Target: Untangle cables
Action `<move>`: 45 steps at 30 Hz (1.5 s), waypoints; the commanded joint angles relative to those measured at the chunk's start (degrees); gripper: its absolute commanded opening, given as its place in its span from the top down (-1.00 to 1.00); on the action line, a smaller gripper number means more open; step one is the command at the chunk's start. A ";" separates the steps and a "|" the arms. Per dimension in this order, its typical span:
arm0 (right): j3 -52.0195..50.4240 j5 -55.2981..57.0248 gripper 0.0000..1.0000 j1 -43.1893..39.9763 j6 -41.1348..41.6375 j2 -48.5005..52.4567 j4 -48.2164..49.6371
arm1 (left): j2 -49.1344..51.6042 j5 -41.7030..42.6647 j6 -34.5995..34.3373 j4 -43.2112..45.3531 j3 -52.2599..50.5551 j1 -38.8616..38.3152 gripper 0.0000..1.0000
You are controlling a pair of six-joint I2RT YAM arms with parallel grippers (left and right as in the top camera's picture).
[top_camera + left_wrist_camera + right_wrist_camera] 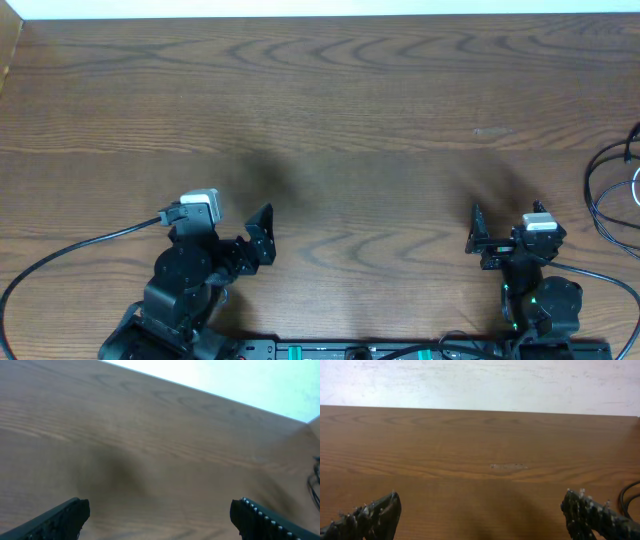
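Note:
The cables (606, 192) lie at the table's far right edge in the overhead view, as thin black loops with a bit of white among them, partly cut off by the frame. A sliver of black cable (315, 480) shows at the right edge of the left wrist view. The right wrist view catches one black loop (629, 493). My left gripper (232, 225) (160, 515) is at the near left, open and empty, far from the cables. My right gripper (508, 228) (480, 512) is at the near right, open and empty, a short way left of the loops.
The wooden table (330, 110) stretches back to a white wall. Thicker black arm cables (60, 256) (600, 277) run off from the left arm and the right arm. A pale scuff (507, 466) marks the wood ahead of the right gripper.

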 commanded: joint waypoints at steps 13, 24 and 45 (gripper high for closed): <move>-0.07 0.22 -0.99 0.35 0.76 -0.37 -0.22 | 0.92 -5.09 6.54 47.41 -27.50 -0.02 -0.92; -0.07 0.22 -0.98 0.35 0.76 -0.37 -0.22 | -2.23 -5.60 6.34 55.82 -33.62 9.40 -0.92; -0.07 0.22 -0.99 0.35 0.76 -0.37 -0.22 | -26.67 0.46 6.34 37.07 -39.74 24.57 -0.92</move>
